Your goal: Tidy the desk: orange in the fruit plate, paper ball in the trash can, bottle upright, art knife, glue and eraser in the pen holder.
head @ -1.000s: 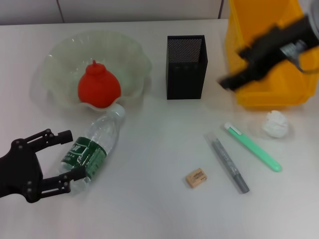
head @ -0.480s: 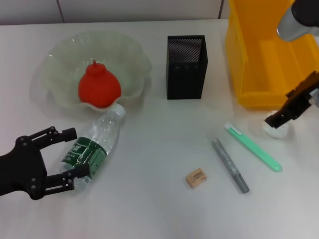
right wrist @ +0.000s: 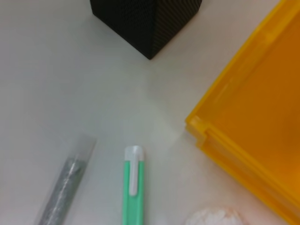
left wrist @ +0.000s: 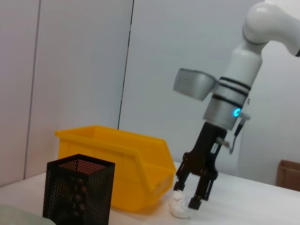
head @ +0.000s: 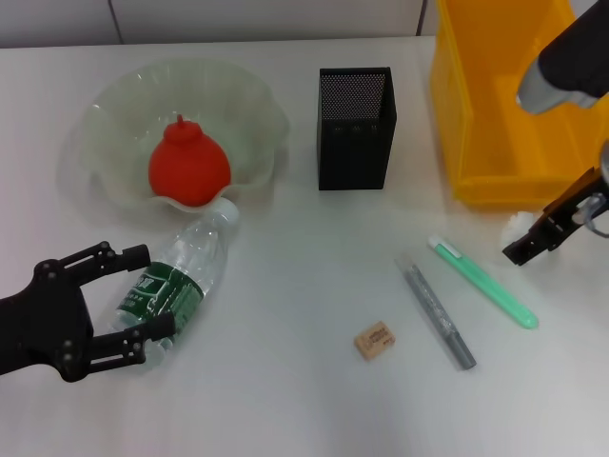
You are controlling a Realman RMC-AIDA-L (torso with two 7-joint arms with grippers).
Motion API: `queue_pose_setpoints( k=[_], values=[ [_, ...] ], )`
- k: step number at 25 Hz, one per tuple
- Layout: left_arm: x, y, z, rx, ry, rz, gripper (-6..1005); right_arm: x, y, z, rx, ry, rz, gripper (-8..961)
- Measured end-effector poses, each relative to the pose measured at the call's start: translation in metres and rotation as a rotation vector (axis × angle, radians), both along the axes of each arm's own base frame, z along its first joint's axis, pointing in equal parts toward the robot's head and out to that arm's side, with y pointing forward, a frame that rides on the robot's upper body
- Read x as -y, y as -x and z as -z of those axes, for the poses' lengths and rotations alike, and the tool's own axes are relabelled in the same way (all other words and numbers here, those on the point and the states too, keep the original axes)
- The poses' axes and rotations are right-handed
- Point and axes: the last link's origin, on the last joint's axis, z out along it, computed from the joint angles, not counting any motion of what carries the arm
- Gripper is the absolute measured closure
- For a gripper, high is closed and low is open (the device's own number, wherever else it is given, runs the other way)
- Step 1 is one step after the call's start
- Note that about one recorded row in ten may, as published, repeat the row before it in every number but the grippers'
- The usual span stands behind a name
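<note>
- Left claw point(head: 143, 300), fingers apart, hovers above the lying bottle point(head: 176, 281): go down and close squarely on the label, then tip it upright.
- Right claw point(left wrist: 191, 197), fingers apart, straddles the paper ball point(left wrist: 180, 207) on the worktop point(head: 304, 286), just beside the trash can point(head: 495, 114): close gently and lift clear of the rim.

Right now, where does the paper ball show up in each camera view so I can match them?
Head view: the paper ball peeks out behind the right gripper, just in front of the yellow trash can.
Left wrist view: it sits between that gripper's open fingers.
Right wrist view: at the bottom edge.
Shared landmark: the trash can.
</note>
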Motion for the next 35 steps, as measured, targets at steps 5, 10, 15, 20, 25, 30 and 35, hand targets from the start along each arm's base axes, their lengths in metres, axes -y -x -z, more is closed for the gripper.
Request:
queue_pose_setpoints(
  k=[5, 10, 15, 20, 25, 30, 35],
  values=[
    [0.000, -0.001, 0.000, 0.003, 0.000, 0.002, 168, -0.005, -0.004, 0.007, -0.004, -0.005, -0.002, 213],
    [0.000, -0.001, 0.000, 0.005, 0.000, 0.003, 167, -0.005, -0.003, 0.006, -0.003, -0.001, -0.005, 316],
    [0.000, -0.001, 0.000, 0.008, 0.001, 0.003, 168, 0.002, 0.011, -0.001, -0.032, 0.015, -0.023, 479],
    [0.001, -0.001, -0.003, 0.019, 0.010, -0.005, 168, 0.011, 0.051, -0.043, -0.209, -0.051, -0.143, 537],
    [-0.002, 0.001, -0.013, 0.073, 0.018, -0.101, 169, -0.001, 0.053, -0.085, -0.381, -0.278, -0.191, 552],
    [-0.011, 0.000, -0.026, 0.099, 0.059, -0.209, 168, -0.014, 0.021, -0.091, -0.432, -0.419, -0.190, 567],
    [-0.025, -0.009, -0.040, 0.090, 0.099, -0.294, 167, -0.018, 0.004, -0.086, -0.585, -0.436, -0.210, 474]
  ],
)
